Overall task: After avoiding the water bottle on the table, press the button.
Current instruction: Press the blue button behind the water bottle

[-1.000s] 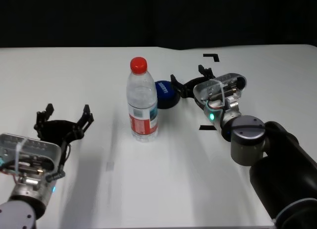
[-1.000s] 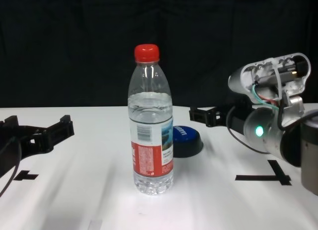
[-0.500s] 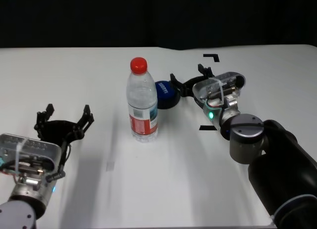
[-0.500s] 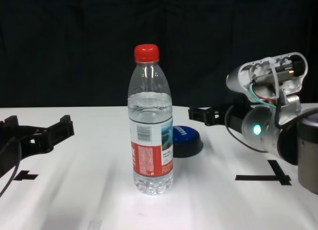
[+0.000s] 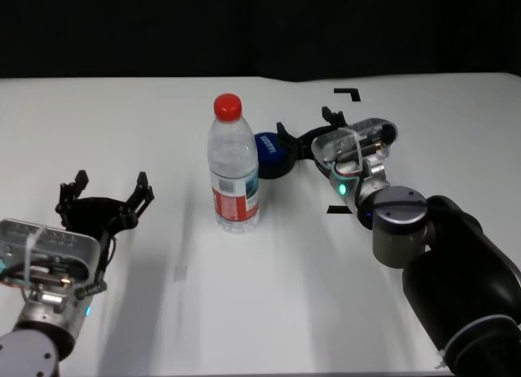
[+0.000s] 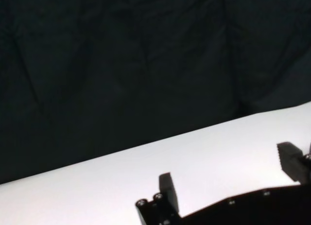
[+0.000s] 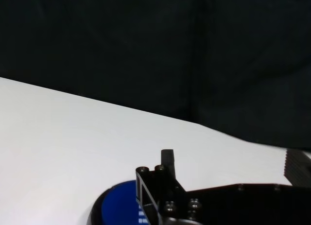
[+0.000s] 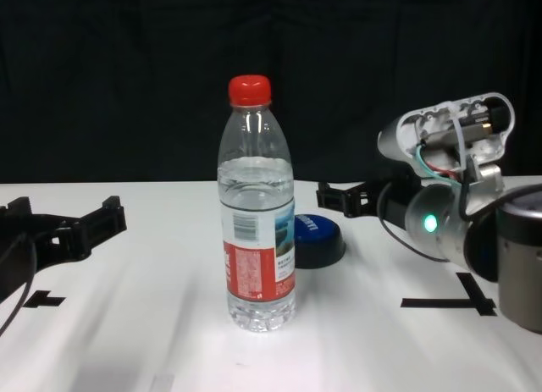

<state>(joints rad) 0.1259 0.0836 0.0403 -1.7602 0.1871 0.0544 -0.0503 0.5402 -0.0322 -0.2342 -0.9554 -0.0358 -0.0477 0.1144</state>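
White table, black backdrop

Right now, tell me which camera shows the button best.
The head view: the button shows its blue top behind the water bottle. Chest view has the bottle covering its left edge; right wrist view cuts it off; left wrist view misses it.

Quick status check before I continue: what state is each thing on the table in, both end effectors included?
water bottle: upright, red cap on, partly filled, untouched.
button: on the table behind the bottle, not yet pressed.
right end effector: open, at the button's right edge, just above it.
left end effector: open, parked near the table's left side, holding nothing.
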